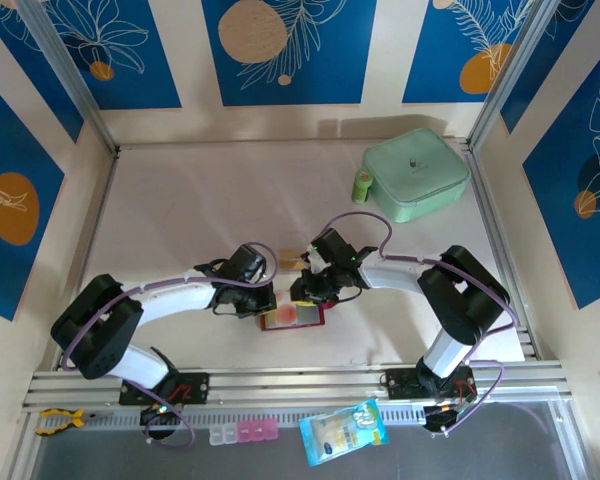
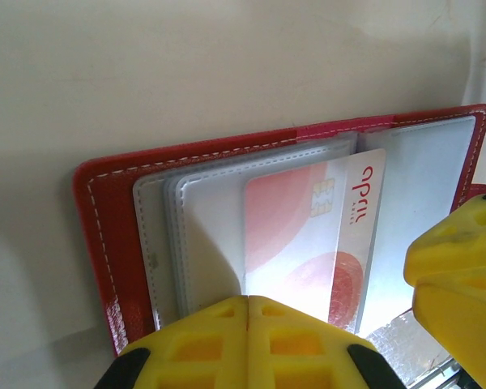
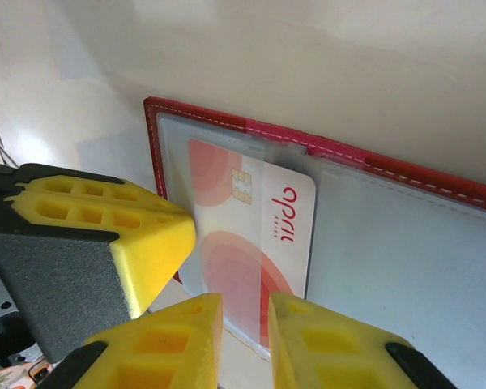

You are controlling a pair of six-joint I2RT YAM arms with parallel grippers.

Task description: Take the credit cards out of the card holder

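The left arm [image 1: 170, 298] and the right arm [image 1: 405, 272] are white tubes set between bulky black joint housings, with thin purple cables [image 1: 360, 214] looping alongside. The left gripper [image 2: 247, 304] and the right gripper [image 3: 243, 312] have bright yellow fingers [image 3: 170, 348] moulded with square pockets.

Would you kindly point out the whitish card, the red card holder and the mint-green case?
whitish card [image 2: 300, 243]: left wrist view, on its pink-printed face.
red card holder [image 2: 105, 227]: left wrist view, on its stitched left border.
mint-green case [image 1: 416, 175]: top external view, middle of its lid.
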